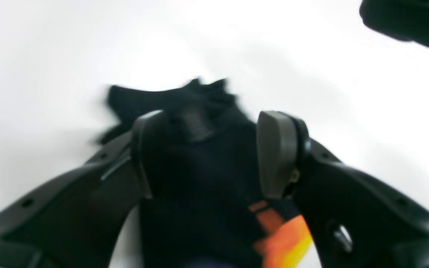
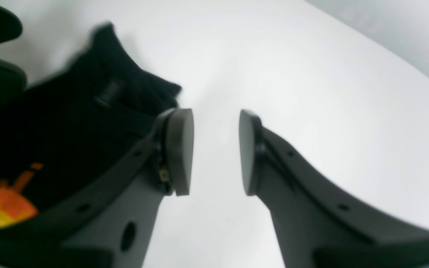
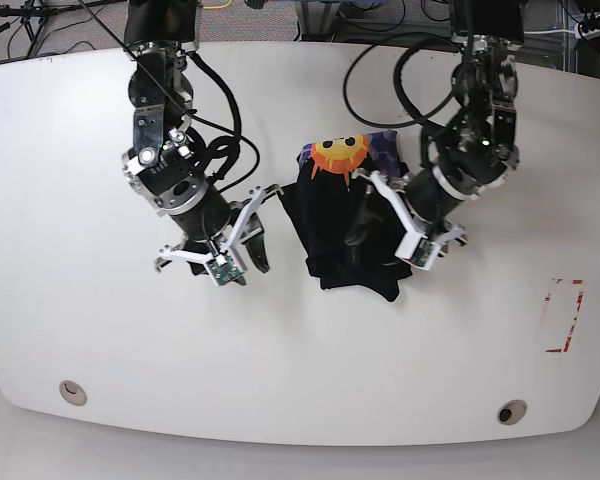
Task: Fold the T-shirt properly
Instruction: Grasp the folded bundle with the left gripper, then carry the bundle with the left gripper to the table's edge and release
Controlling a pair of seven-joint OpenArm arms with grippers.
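The black T-shirt (image 3: 338, 225) lies in a crumpled, partly folded bundle at the table's middle, with its orange sun print (image 3: 338, 155) at the far end. My left gripper (image 3: 392, 235) is at the bundle's right edge. In the left wrist view its jaws (image 1: 210, 149) stand wide apart, with black cloth (image 1: 203, 175) and the orange print (image 1: 285, 238) lying between them. My right gripper (image 3: 228, 258) is open and empty just left of the shirt. In the right wrist view (image 2: 216, 152) only bare table shows between the pads, and the shirt (image 2: 69, 126) lies beside the left finger.
The white table (image 3: 80, 150) has a curved front edge with two round holes (image 3: 72, 391) (image 3: 511, 411). A red marking (image 3: 563, 315) is at the right. Black cables (image 3: 400, 70) hang from both arms at the back.
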